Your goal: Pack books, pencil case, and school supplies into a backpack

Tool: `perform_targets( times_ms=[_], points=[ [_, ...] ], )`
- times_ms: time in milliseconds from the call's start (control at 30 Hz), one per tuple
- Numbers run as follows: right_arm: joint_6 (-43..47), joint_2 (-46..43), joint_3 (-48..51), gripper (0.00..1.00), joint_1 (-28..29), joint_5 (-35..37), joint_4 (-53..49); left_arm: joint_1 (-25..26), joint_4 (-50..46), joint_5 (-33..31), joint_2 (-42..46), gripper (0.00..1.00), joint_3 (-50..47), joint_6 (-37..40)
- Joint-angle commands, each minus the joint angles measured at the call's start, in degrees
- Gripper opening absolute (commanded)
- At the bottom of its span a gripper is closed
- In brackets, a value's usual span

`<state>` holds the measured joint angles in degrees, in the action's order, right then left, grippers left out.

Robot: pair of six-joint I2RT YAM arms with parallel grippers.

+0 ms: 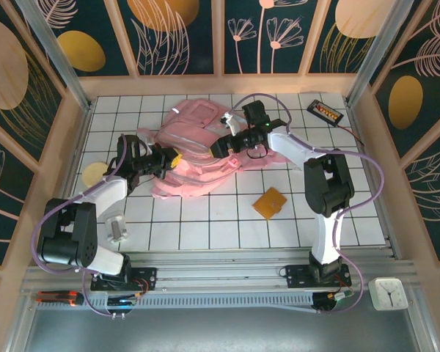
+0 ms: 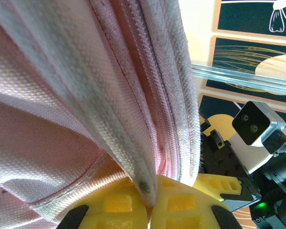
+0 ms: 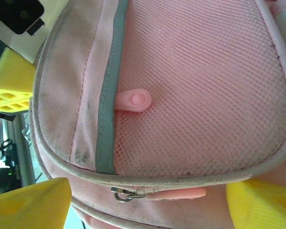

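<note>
A small flat orange square pad (image 1: 270, 202) lies nearer than the large bright pink fabric backpack (image 1: 196, 123), toward its right. The left gripper (image 2: 150, 202) is pinched tight on the backpack's left seam. The right gripper (image 3: 148, 192) straddles the zipper pull beside the backpack's mesh pocket, yellow fingers (image 3: 33, 202) spread wide.

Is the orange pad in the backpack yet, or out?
Out. The orange pad lies flat on the table, apart from the backpack.
</note>
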<state>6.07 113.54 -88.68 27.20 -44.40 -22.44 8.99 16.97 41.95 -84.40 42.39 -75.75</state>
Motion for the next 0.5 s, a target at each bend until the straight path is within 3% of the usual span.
perform_targets(
  times_ms=[0, 367, 467],
  points=[
    [-0.5, 0.1, -0.6, 0.83, 0.1, -3.1, -2.3, -0.1, 6.2, 2.5, -0.4, 0.02, 3.1, -2.1],
    [1.3, -1.3, 0.0, 0.69, 0.5, -0.5, -5.2, -0.1, 6.2, 2.2, -1.1, 0.02, 3.7, -2.2],
    [2.0, -1.3, -0.1, 0.6, 0.4, 0.4, -5.9, -0.2, 6.2, 2.2, -1.5, 0.02, 4.1, -2.3]
  ],
)
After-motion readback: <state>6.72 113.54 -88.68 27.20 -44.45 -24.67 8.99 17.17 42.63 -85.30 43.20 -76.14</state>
